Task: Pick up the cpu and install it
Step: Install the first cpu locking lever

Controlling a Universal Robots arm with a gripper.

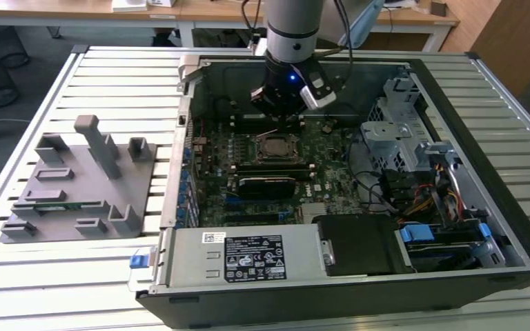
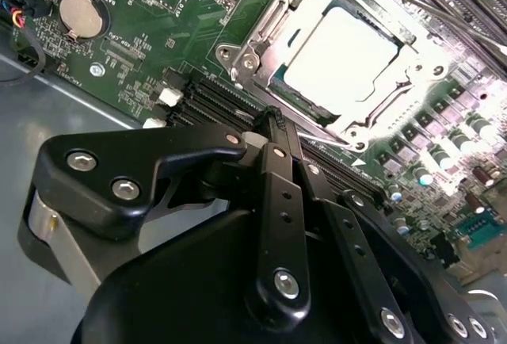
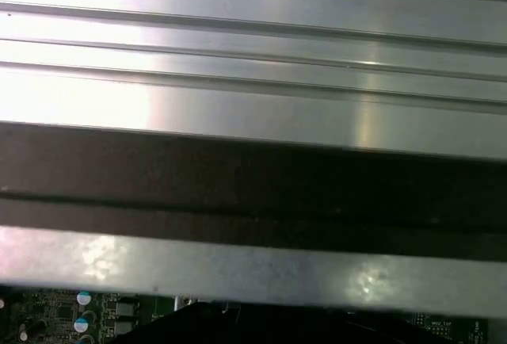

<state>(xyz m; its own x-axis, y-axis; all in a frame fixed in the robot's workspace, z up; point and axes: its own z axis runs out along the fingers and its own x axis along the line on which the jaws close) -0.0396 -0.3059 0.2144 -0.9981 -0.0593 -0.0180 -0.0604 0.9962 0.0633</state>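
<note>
Cpu (image 2: 342, 57) is sitting in socket frame (image 2: 261, 39); claw (image 2: 273, 134) is hovering nearby, fingers closed, empty. Risk: unlatched chip shifting w/ bump.

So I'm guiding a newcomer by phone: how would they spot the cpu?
Find the open computer case on the slatted table, then its green motherboard. At the board's middle, the cpu lies inside a metal socket frame: a flat, dull silver square, unlike the long dark slots nearby.

Wooden desks (image 1: 210, 10) stand behind the slatted table (image 1: 108, 76).

Cpu (image 2: 342, 52) seated in socket frame (image 2: 261, 39); gripper (image 2: 273, 122) just beside.
</note>
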